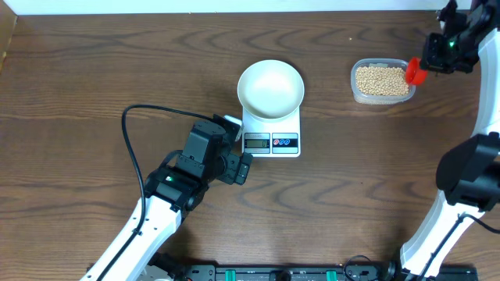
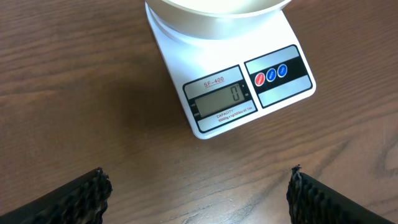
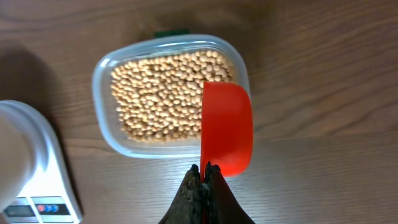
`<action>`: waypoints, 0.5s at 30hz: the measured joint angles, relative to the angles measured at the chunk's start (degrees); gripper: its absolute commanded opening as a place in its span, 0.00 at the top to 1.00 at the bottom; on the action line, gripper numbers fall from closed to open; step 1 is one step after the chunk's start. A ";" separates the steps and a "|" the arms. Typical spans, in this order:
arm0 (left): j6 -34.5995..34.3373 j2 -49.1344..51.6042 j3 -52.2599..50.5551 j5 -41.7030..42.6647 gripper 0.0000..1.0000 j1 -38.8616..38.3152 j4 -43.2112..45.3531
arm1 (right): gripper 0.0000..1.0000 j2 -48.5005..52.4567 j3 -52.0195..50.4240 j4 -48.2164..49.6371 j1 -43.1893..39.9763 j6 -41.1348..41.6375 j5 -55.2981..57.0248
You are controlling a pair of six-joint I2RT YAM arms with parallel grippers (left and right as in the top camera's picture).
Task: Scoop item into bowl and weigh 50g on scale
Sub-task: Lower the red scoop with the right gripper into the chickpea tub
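From overhead, the left tool [image 1: 239,148] stands wide open and holds nothing. The scale [image 1: 272,140] lies just ahead of its fingers, and the white bowl [image 1: 270,88] sits on the scale's far end, with no beans visible in it. Well off to that tool's right, the right tool [image 1: 428,61] is closed on a red scoop [image 1: 415,72]. The scoop pokes out in front of it over the near rim of a clear tub [image 1: 355,86] on the table [image 1: 94,70].

The left wrist view shows both fingers spread at the bottom corners, with bare wood between them. Straight ahead of them the scale's display [image 2: 217,101] reads zero, and three round buttons [image 2: 271,74] sit to its right.

The right wrist view shows the jaws pinched together on the scoop's hidden handle. The cup of the scoop juts forward from the fingertips over the tub's right side. The beans [image 3: 161,93] fill the tub just ahead and to the left. I cannot tell whether any are in the scoop.

The beans look small, hard and round, so they should pour freely, but they will roll and bounce if tipped too fast. The scoop's handle is the sensible place to hold it, keeping the cup level on the way to the bowl. The bowl looks stiff and light and could slide on the scale if knocked.
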 measured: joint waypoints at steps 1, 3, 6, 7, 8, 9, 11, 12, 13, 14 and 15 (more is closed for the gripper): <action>0.00 0.00 0.00 0.00 0.07 0.00 0.00 | 0.99 0.42 0.00 0.04 0.02 -0.33 0.24; 0.00 0.00 0.00 0.00 0.07 0.00 0.00 | 0.99 0.76 0.00 0.15 0.02 -0.63 0.37; 0.00 0.00 0.00 0.00 0.07 0.00 0.00 | 0.99 1.73 0.02 0.35 0.07 -1.20 0.52; 0.00 0.00 0.00 0.00 0.07 0.00 0.00 | 0.99 2.21 0.02 0.42 0.07 -1.38 0.57; 0.00 0.00 0.00 0.00 0.07 0.00 0.00 | 0.99 2.82 0.07 0.42 0.13 -1.51 0.55; 0.00 0.00 0.00 0.00 0.07 0.00 0.00 | 0.99 3.50 0.11 0.46 0.26 -1.66 0.52; 0.00 0.00 0.00 0.00 0.07 0.00 0.00 | 0.99 4.94 0.15 0.66 0.79 -1.75 0.50; 0.00 0.00 0.00 0.00 0.07 0.00 0.00 | 0.99 5.35 0.17 0.72 1.01 -1.79 0.52; 0.00 0.00 0.00 -0.02 0.07 0.00 0.00 | 0.99 5.79 0.22 0.76 1.33 -1.86 0.50; 0.00 0.00 0.00 0.00 0.07 0.00 0.00 | 0.99 6.27 0.26 0.81 1.66 -1.88 0.50; 0.00 0.00 0.00 0.00 0.07 0.00 0.00 | 0.99 6.58 0.35 0.81 1.88 -1.88 0.48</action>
